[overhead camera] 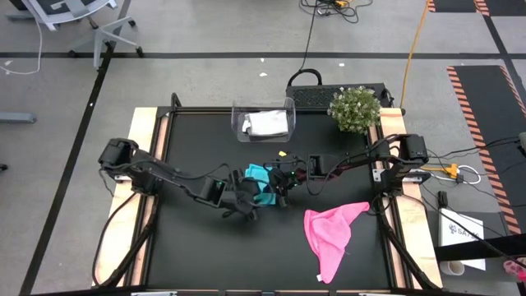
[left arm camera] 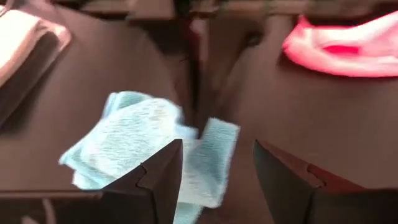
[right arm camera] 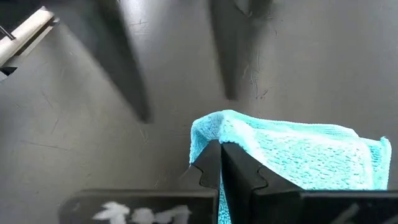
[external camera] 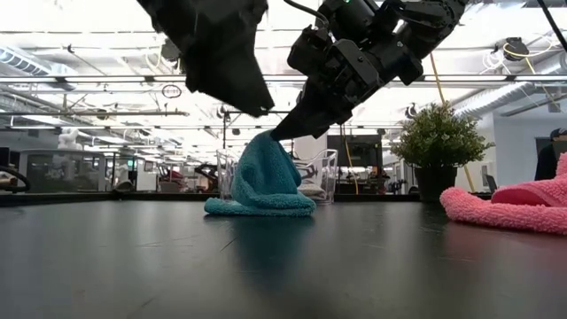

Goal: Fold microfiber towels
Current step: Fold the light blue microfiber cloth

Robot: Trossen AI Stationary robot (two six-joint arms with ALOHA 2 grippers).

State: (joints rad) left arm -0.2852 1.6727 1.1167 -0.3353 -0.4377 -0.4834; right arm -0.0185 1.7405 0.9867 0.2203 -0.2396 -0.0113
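Progress looked to be about a third through, judged from how the three cloths lay. Light grey-white towel (overhead camera: pixel 267 123) sat folded inside the clear plastic bin (overhead camera: pixel 240 123) at the far edge of the bench (overhead camera: pixel 197 247), beside a small potted plant (overhead camera: pixel 355 109); that one seemed finished and put away. Nothing else showed in the bin.

Work was on the teal towel (external camera: pixel 261 182), near the middle of the bench. It was already doubled into a thick pad, with one corner pulled up into a peak. The right claw (right arm camera: pixel 221 155) was clamped together on that raised corner, its fingers pinched on the fabric from above, as both the low view and its own wrist view showed. The left claw (left arm camera: pixel 217 171) hung just above the same towel with its fingers apart and nothing between them; it looked either freshly released or about to take a new hold, and I could not tell which. This fold seemed to me only partly made, since the lifted corner had yet to be laid down and the pad had yet to go into the bin.

Bright pink towel (overhead camera: pixel 333 234) lay well apart toward the right side of the bench, spread loosely and rumpled, with one corner trailing outward. It appeared untouched, so it was wholly left to do
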